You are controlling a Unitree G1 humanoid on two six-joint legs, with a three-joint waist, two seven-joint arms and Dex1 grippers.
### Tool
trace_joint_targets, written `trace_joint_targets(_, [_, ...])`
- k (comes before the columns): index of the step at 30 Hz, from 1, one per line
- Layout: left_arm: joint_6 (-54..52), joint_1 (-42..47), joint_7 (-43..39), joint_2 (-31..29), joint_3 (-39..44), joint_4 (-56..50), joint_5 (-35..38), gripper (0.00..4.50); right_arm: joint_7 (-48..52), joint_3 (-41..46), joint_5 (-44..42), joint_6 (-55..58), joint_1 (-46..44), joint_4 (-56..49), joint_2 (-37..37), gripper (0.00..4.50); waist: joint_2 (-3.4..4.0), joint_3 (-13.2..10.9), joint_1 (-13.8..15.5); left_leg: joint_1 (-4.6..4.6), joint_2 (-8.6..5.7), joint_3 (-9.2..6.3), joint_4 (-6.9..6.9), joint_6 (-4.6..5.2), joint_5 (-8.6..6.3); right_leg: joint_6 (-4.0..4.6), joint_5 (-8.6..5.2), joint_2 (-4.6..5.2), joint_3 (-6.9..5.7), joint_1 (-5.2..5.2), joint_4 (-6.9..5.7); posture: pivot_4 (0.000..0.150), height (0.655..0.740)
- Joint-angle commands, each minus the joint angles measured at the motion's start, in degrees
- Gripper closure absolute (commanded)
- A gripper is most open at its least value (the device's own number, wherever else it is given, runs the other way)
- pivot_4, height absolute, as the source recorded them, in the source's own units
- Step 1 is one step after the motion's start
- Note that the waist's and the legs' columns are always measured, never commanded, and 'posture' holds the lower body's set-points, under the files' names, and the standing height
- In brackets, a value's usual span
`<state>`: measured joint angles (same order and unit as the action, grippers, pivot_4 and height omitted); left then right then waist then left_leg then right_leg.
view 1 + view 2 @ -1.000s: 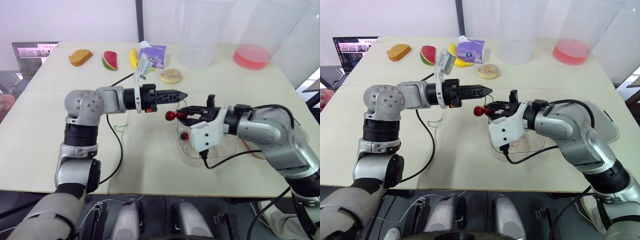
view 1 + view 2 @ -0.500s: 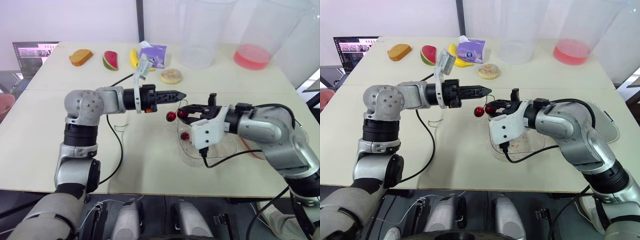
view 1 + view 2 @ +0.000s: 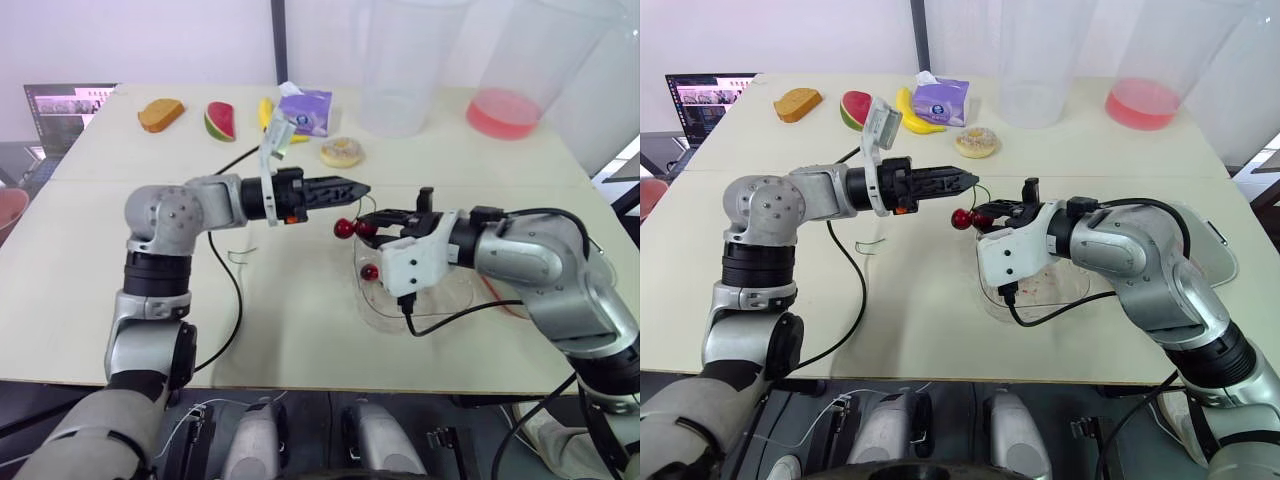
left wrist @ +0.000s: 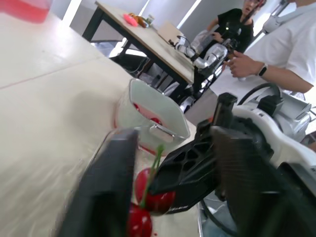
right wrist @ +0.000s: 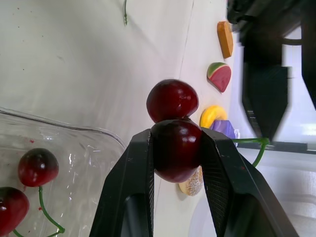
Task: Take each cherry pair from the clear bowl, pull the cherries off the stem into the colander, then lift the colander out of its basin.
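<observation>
My right gripper [image 5: 176,138] is clamped on one cherry [image 5: 177,154] of a pair, held above the table just outside the rim of the clear bowl [image 5: 74,127], with its twin [image 5: 172,100] touching it. My left gripper [image 3: 352,188] sits at the stem [image 5: 232,142] — whether it has hold I cannot tell. I judge this the pulling step. Next I need a sure grip on the stem, and the pair carried over the colander [image 4: 146,109] in its basin [image 4: 165,124] — beyond the bowl — before tugging.

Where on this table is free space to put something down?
Free: the beige table's near left, and the stretch between the clear plastic bowl and the pink-bottomed clear tub. Crowded: the row of food items at back left.
</observation>
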<state>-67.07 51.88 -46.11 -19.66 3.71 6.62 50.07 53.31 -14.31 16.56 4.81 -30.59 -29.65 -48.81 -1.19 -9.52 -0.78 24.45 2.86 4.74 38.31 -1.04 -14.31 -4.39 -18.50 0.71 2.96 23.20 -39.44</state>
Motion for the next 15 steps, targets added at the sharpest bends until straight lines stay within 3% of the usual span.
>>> trace_joint_targets(1, [0.6,0.2,-0.2,-0.2,0.6,-1.7,0.3,2.08,0.2,2.5,-0.9,0.5,-0.3,-2.2,0.2,3.63,0.0,0.0,0.0,0.0,0.0,0.0,0.0,0.0,0.0,0.0,0.0,0.0,0.0,0.0,0.0,0.15,0.74])
trace_joint_targets(15, [0.0,-0.1,0.6,2.4,1.3,-0.2,1.0,2.08,0.7,3.0,-1.2,1.8,-0.2,-3.2,0.0,3.63,0.0,0.0,0.0,0.0,-0.01,-0.01,0.0,0.0,0.0,0.0,0.0,-0.01,0.0,-0.01,0.0,0.15,0.74])
